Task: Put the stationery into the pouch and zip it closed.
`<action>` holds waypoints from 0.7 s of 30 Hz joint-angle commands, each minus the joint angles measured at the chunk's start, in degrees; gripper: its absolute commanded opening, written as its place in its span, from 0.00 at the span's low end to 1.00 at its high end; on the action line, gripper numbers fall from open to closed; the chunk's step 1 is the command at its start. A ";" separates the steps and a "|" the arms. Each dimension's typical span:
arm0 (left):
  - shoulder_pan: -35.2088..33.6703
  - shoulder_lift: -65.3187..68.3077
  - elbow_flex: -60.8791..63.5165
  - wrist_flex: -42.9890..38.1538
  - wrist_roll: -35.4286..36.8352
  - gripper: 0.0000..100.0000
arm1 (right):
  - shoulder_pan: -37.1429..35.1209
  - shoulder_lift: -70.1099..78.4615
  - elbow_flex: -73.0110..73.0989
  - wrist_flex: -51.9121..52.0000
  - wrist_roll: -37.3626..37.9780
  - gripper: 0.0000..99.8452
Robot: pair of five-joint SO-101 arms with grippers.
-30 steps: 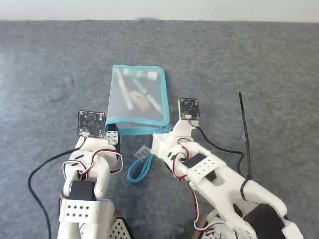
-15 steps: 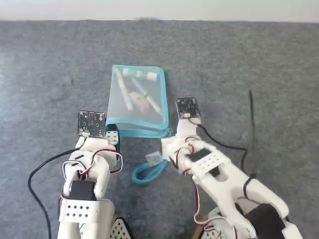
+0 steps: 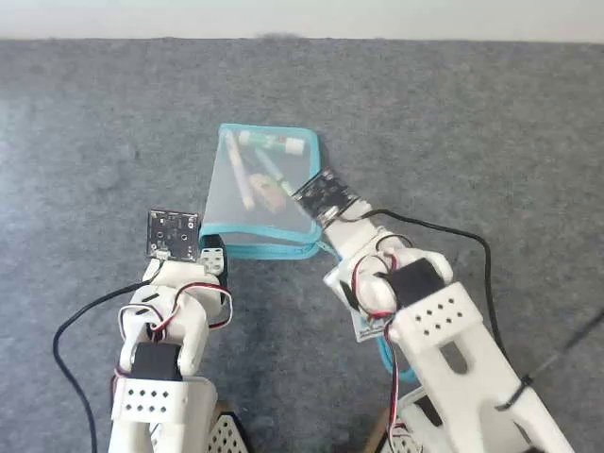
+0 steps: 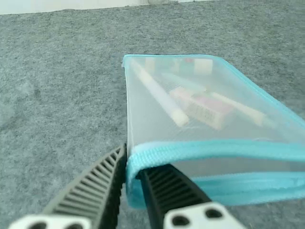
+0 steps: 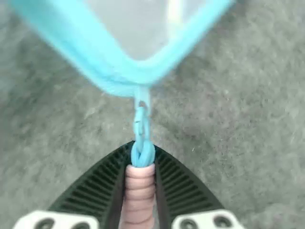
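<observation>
The pouch is lying flat on the grey table, just ahead of both arms. The stationery is showing through its clear face, a white pen among it. The left gripper is pinching the pouch's near left corner, jaws pressed tight on the teal edge. Over at the near right corner, the right gripper is clamping the cord hanging off the zip pull. Its jaws are closing round the loop, with a pink ribbed piece sitting between them. The pull is sitting right at that corner, and the zip is looking open along the near edge. More cord is trailing beneath the right arm.
</observation>
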 commanded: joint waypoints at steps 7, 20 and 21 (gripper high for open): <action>5.98 0.00 -1.45 -1.67 -0.62 0.01 | -19.30 -3.38 -12.48 6.29 5.10 0.01; 9.32 0.09 -0.92 -1.76 -1.49 0.01 | -26.68 -18.24 -12.66 7.16 5.45 0.01; 9.41 0.09 -0.92 -1.76 -1.67 0.01 | -26.68 -19.38 -12.57 7.52 5.45 0.01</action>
